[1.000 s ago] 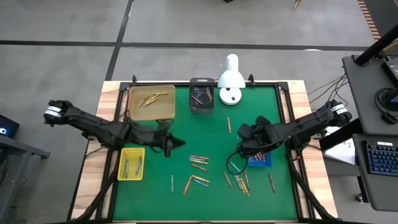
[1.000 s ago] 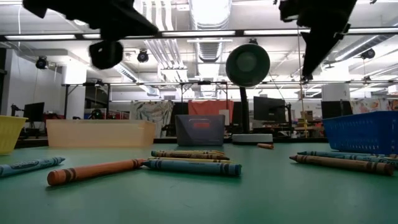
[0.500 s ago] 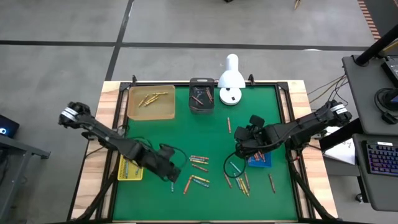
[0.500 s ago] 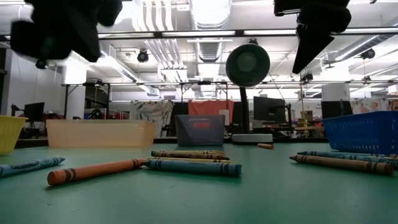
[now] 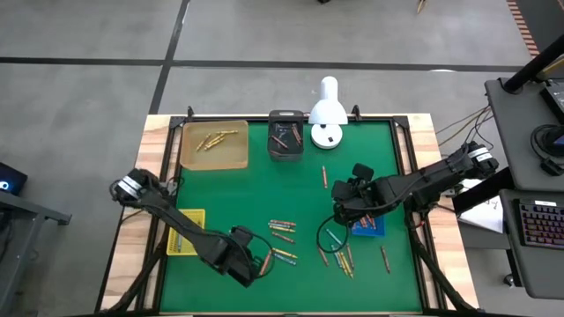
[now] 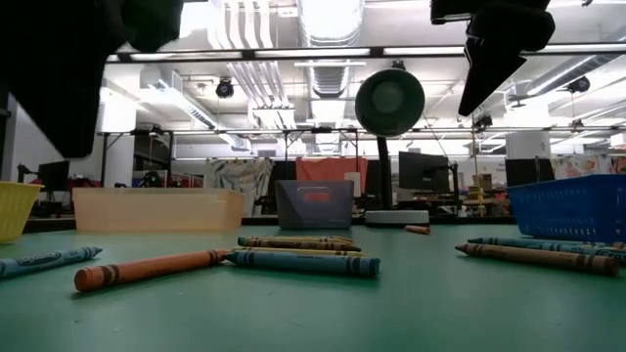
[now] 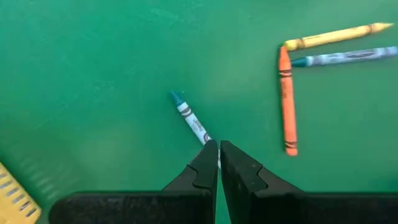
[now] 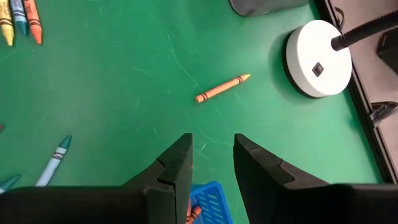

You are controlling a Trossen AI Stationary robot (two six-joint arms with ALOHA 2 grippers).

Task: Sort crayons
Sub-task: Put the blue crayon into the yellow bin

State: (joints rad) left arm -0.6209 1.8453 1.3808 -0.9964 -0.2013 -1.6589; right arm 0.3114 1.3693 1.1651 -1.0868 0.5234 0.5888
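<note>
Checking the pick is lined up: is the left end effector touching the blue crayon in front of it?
No. In the left wrist view the shut left end effector overlaps the near end of the thin blue paper-wrapped crayon, but it hangs well above it.

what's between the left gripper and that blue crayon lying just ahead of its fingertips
Nothing visible. The left gripper, shut, hangs right over the near end of the blue crayon, with only bare green mat around it. The orange crayon lies off to one side, clear of that line.
</note>
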